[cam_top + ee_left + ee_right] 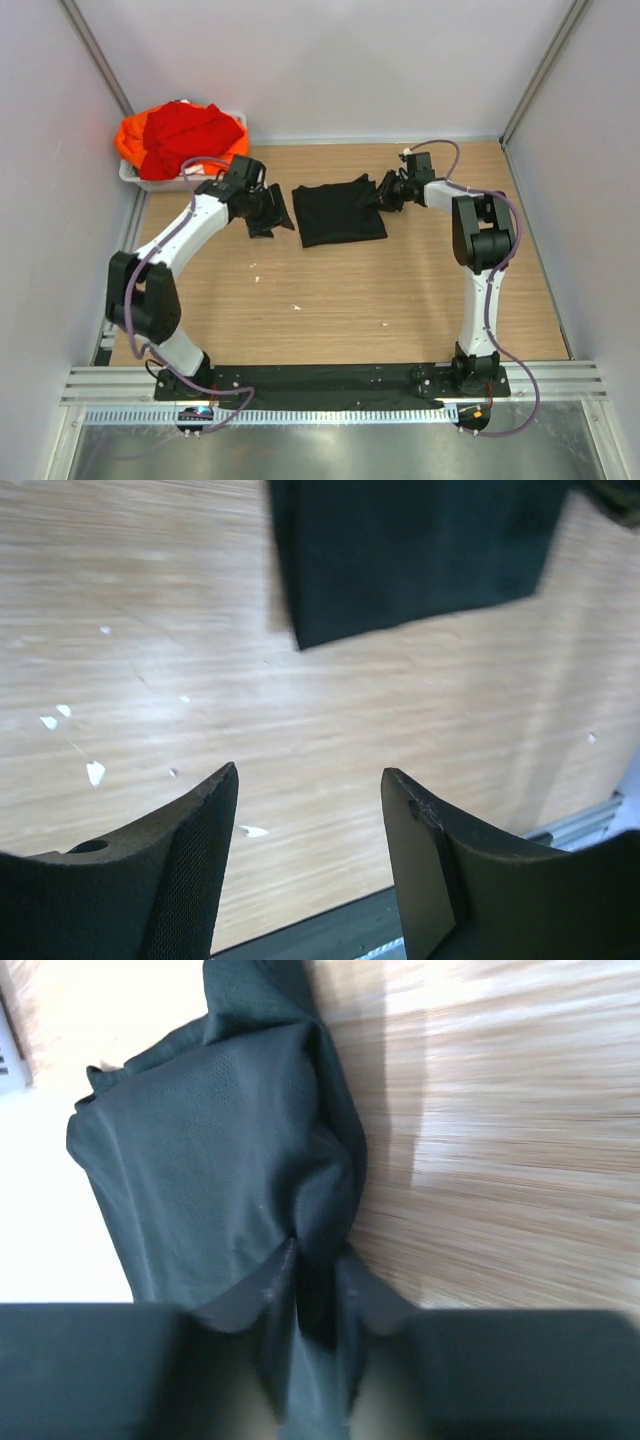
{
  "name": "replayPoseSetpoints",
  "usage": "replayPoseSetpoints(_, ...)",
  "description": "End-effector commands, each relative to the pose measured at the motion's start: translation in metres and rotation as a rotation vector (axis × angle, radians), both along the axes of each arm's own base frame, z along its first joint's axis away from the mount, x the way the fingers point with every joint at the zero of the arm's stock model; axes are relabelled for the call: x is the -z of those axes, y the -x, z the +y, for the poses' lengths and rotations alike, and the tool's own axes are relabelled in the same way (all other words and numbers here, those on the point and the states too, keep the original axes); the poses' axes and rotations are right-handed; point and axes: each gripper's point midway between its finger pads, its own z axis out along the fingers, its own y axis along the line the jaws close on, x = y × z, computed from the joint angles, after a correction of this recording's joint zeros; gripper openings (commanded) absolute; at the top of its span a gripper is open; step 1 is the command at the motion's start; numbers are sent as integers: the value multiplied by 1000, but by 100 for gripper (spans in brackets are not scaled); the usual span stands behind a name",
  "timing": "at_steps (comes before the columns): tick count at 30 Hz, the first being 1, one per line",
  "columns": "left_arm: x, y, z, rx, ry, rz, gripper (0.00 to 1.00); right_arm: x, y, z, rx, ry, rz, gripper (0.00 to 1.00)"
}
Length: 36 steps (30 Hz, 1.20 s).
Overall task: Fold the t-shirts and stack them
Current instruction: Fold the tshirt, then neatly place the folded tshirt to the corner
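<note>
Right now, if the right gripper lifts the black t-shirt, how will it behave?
Probably floppy: the black t-shirt wrinkles at the right gripper, so it would likely sag and unfold. Seemingly light: a thin fold fits between nearly closed fingers.

I work over a wooden table [330,300], pale grain with a few white flecks near its middle. Plain white walls [330,60] close it in at 9, 12 and 3 o'clock, and grey metal posts [100,55] run along the corners at 11 and 1. A white plastic tub [150,184] sits in the 10 o'clock corner. At 6 o'clock lie a slotted pale rail [330,414] and a dull steel sheet [330,450]. The light is soft and even.
</note>
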Motion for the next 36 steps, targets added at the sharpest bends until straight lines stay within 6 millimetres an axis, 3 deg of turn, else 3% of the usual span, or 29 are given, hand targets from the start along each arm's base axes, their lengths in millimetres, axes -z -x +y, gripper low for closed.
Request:
replayPoseSetpoints(1,-33,31,3,23,17,-66,61,2,-2,23,-41,-20,-15,20)
replayPoseSetpoints(2,-37,39,8,19,8,-80,61,6,-2,23,-40,-12,-6,5)
replayPoseSetpoints(3,-50,47,15,12,2,-118,61,12,-3,22,-33,-2,6,1)
replayPoseSetpoints(6,-52,70,40,3,-87,-138,61,17,-14,-5,43,92,41,2)
replayPoseSetpoints(7,-62,83,49,-1,-99,-163,63,13,-20,-14,58,115,26,1)
replayPoseSetpoints(8,-71,94,60,-4,-128,-198,64,10,-27,-37,107,155,28,1)
replayPoseSetpoints(9,-68,96,63,-5,-144,-188,65,13,-28,-51,129,181,37,2)
replayPoseSetpoints(14,-93,119,75,4,-131,-278,66,1,-47,-130,200,295,18,1)
replayPoseSetpoints(15,-91,122,77,8,-138,-280,66,0,-44,-138,192,295,38,1)
replayPoseSetpoints(16,-92,124,77,9,-135,-284,66,-11,-54,-160,218,298,18,2)
replayPoseSetpoints(18,-94,130,76,23,-118,-292,66,-6,-53,-184,217,340,49,1)
replayPoseSetpoints(19,-93,132,74,32,-104,-291,66,-20,-65,-203,246,354,13,1)
replayPoseSetpoints(21,-90,131,73,43,-101,-309,66,-14,-66,-223,249,380,39,1)
replayPoseSetpoints(22,-88,131,73,47,-106,-310,66,-33,-81,-235,266,406,-11,1)
replayPoseSetpoints(23,-85,130,73,53,-113,-302,66,-34,-85,-250,284,423,-11,1)
replayPoseSetpoints(24,-82,131,74,61,-121,-292,66,-20,-83,-257,271,443,26,1)
replayPoseSetpoints(25,-80,131,75,74,-133,-285,66,-40,-99,-270,302,475,-28,1)
replayPoseSetpoints(26,-77,132,75,81,-141,-274,66,-42,-103,-282,319,487,-38,2)
replayPoseSetpoints(27,-75,131,75,87,-147,-265,65,-37,-109,-288,331,491,-44,5)
replayPoseSetpoints(28,-71,132,76,94,-153,-262,65,-50,-120,-297,354,505,-94,9)
replayPoseSetpoints(30,-68,131,78,91,-164,-268,65,-57,-134,-310,388,526,-161,10)
replayPoseSetpoints(36,-53,133,83,84,-190,-262,65,-67,-145,-363,571,645,-208,11)
